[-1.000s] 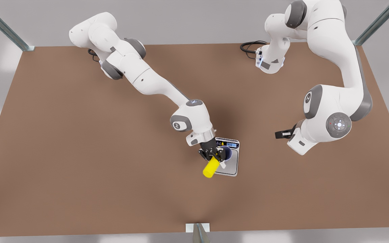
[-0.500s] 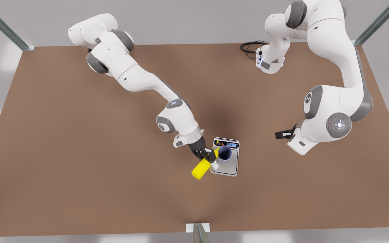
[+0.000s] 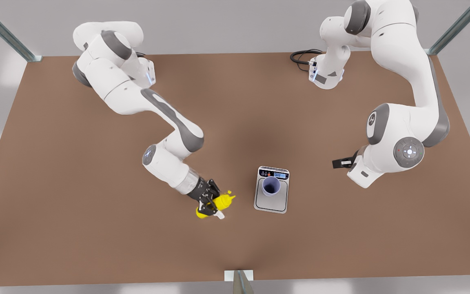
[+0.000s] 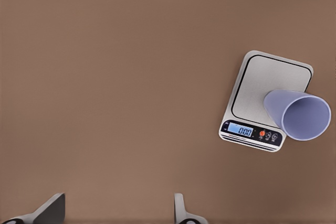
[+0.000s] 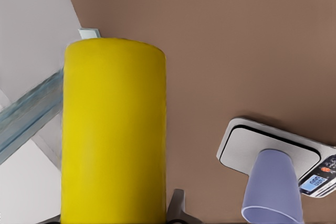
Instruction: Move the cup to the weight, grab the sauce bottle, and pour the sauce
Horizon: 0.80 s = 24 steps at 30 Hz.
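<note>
A bare brown tabletop (image 3: 96, 212) fills the room, grey walls behind. The right gripper (image 3: 207, 199), on the front view's left, has its jaws closed on the body of the small bright yellow plastic squeeze bottle (image 3: 215, 203), which it carries tilted with the nozzle aimed toward the flat silver-white kitchen scale (image 3: 272, 203), near but apart from it. The little lavender-blue tapered cup (image 3: 271, 186) stands upright on the scale's steel plate.

The bottle looks light and smooth; I'd guess its soft wall would give under a hard squeeze, so a mid-body hold seems right. The cup looks light and easily tipped.

The left gripper (image 4: 118, 208) waits off at the front view's right, fingers spread with nothing between them. The scale's blue display (image 4: 240, 129) appears to read 000; its button marks are too small to read.
</note>
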Motion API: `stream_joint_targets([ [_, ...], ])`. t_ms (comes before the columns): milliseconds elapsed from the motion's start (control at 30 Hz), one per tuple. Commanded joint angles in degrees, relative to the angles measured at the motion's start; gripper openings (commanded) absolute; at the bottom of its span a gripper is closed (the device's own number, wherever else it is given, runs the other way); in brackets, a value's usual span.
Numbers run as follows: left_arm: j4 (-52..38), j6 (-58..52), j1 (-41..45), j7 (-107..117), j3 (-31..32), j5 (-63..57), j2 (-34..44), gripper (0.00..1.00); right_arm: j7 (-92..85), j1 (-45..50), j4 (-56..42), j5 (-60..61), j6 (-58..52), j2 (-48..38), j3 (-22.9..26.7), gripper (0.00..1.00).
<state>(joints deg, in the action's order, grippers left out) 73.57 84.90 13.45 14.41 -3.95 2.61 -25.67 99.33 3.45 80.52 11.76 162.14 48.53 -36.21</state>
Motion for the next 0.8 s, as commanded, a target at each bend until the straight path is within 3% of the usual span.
stream_joint_targets([
  [0,0.0,0.0,0.0,0.0,0.0,-0.1,0.0,1.00,0.3,-1.0,0.5,-0.3,1.2,0.1,-0.8,0.21],
  [67,0.1,0.0,0.0,0.0,0.0,-0.1,0.0,1.00,-0.7,-2.4,1.0,5.5,-1.2,0.1,-1.4,0.21],
  [233,0.1,0.0,0.0,0.0,0.0,-0.1,0.0,1.00,-5.8,-5.8,0.7,6.0,-10.0,0.0,-2.8,0.21],
  [300,0.1,0.0,0.0,0.0,0.0,-0.1,0.0,1.00,-21.3,-7.2,0.3,22.7,-16.9,-0.4,-1.8,0.21],
  [367,0.1,-0.1,0.0,0.0,0.0,-0.2,0.0,1.00,-32.2,-7.3,0.0,35.6,-24.5,-0.9,2.5,0.21],
  [500,0.2,0.0,0.0,0.0,0.0,-0.2,-0.1,1.00,-33.3,-9.2,0.0,36.0,-28.5,-0.8,3.5,0.21],
  [567,0.2,0.0,0.0,0.0,0.0,-0.2,-0.1,1.00,-41.2,-9.2,0.3,51.3,-40.0,-2.9,12.0,0.21],
  [767,0.2,0.0,0.0,0.0,0.0,-0.3,-0.1,1.00,-48.0,-10.9,2.7,57.5,-55.7,-1.7,17.8,0.21],
])
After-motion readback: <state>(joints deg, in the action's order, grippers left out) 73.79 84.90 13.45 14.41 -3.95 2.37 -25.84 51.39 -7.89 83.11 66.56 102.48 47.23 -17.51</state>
